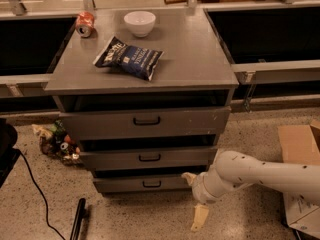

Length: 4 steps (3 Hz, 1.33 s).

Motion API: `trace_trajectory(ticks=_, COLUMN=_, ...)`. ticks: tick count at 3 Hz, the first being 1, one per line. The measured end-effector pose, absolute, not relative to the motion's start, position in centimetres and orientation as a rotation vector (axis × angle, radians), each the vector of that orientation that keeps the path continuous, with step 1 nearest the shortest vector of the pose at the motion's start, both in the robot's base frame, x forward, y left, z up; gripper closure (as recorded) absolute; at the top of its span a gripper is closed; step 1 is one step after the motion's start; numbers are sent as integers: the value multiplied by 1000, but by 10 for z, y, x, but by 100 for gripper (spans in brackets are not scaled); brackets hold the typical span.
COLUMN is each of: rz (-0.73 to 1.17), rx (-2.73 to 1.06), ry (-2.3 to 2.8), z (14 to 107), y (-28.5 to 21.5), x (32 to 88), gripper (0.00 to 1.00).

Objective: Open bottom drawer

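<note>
The grey cabinet (145, 74) has three drawer fronts. The bottom drawer (120, 184) is the narrowest and lowest, with a small black bar handle (151, 184), and its front looks closed. My gripper (194, 198) is low, just off the drawer's right end near the floor. It is open and holds nothing. One cream finger (189, 177) points toward the drawer's right corner, and the other finger (200, 218) points down at the floor. The white arm (260, 173) comes in from the right.
On the cabinet top lie a blue chip bag (129, 58), a white bowl (139, 23) and a tipped red can (85, 24). Snack litter (57, 141) lies on the floor at left, a black cable and bar (77, 219) at front left, and a cardboard box (300, 149) at right.
</note>
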<state>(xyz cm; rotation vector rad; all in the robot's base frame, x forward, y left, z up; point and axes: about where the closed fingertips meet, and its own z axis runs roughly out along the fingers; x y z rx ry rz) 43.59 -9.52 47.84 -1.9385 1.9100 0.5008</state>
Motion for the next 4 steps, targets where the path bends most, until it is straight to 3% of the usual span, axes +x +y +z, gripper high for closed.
trace_trajectory(ticks=2, rz=554, rx=-2001, ry=1673, z=382, y=-94, x=487, gripper=0)
trace_trajectory(ticks=4, rz=492, rx=-2009, ry=1678, z=361, y=-98, x=492, gripper=0)
